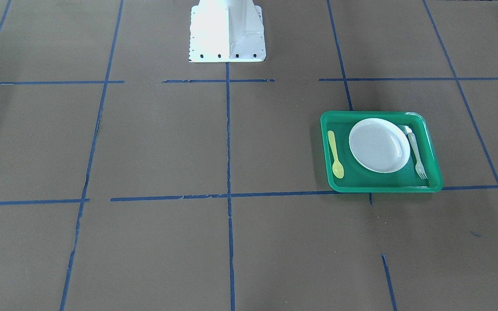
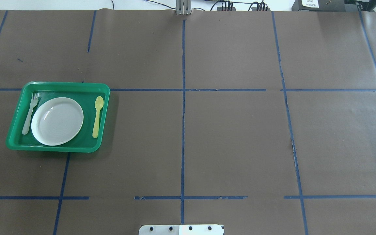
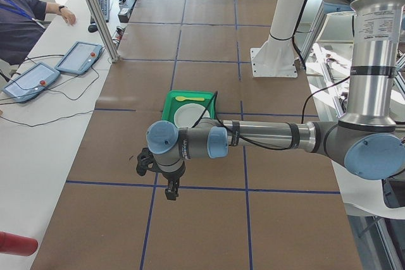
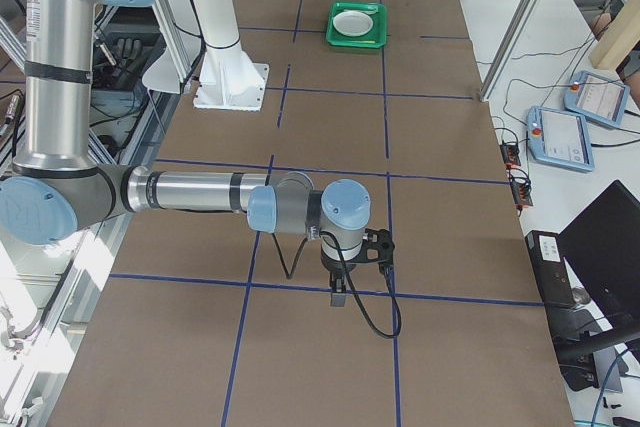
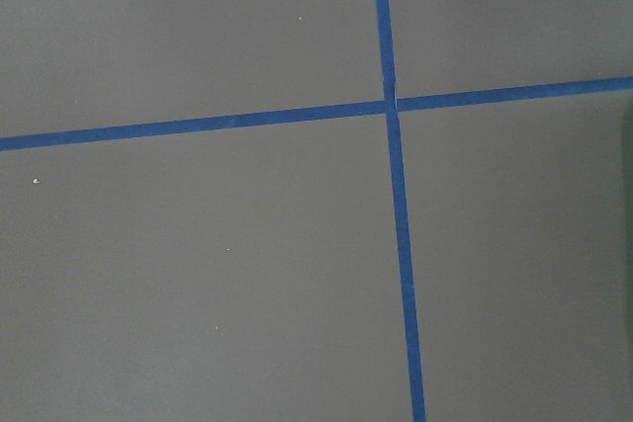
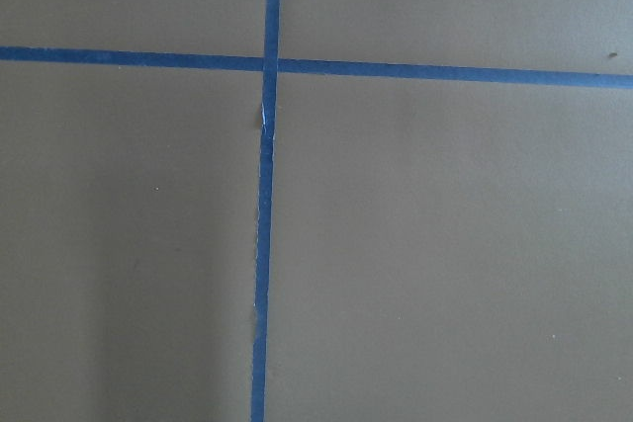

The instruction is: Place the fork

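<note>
Whitish-green translucent plastic fork (image 2: 30, 114) lies flat in the green plastic tray (image 2: 57, 85), squeezed between its wall and the round white plate (image 2: 57, 121). Any grasp there would likely nudge the plate or slip off the slim handle. A yellow plastic spoon (image 2: 97, 117) lies on the other side of the plate. The left gripper (image 3: 169, 189) and right gripper (image 4: 338, 292) hang well apart from the tray; whether they are spread I cannot tell.

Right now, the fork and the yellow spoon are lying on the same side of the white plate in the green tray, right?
Not quite. The fork and the yellow spoon do lie in the green tray, but on opposite sides of the white plate, not the same side. The overhead view shows it.
</note>
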Robot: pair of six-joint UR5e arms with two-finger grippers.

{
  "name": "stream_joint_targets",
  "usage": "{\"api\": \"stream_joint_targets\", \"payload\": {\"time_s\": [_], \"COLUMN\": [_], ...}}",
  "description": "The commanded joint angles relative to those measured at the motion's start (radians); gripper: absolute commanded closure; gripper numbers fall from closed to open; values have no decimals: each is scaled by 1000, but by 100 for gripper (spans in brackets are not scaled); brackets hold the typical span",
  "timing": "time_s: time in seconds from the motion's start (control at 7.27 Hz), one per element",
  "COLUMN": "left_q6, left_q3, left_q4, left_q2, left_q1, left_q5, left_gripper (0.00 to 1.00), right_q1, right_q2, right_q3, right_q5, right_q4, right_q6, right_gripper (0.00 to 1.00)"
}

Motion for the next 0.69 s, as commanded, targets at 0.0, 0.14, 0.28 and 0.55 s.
{"api": "stream_joint_targets", "payload": {"time_s": [0.0, 0.14, 0.28, 0.55], "left_q6": [1, 1, 1, 8], "left_q3": [-8, -13, -11, -15], "left_q4": [6, 6, 6, 5], "left_q2": [2, 0, 2, 2], "left_q1": [-1, -2, -2, -2], "left_q5": [0, 0, 0, 0], "left_gripper": [0, 0, 0, 0], "right_q1": [0, 0, 0, 0], "right_q2": [0, 0, 0, 0], "right_q3": [0, 0, 0, 0], "right_q5": [0, 0, 0, 0], "right_q4": [0, 0, 0, 0], "right_q6": [0, 0, -1, -1], "right_gripper": [0, 0, 0, 0]}}
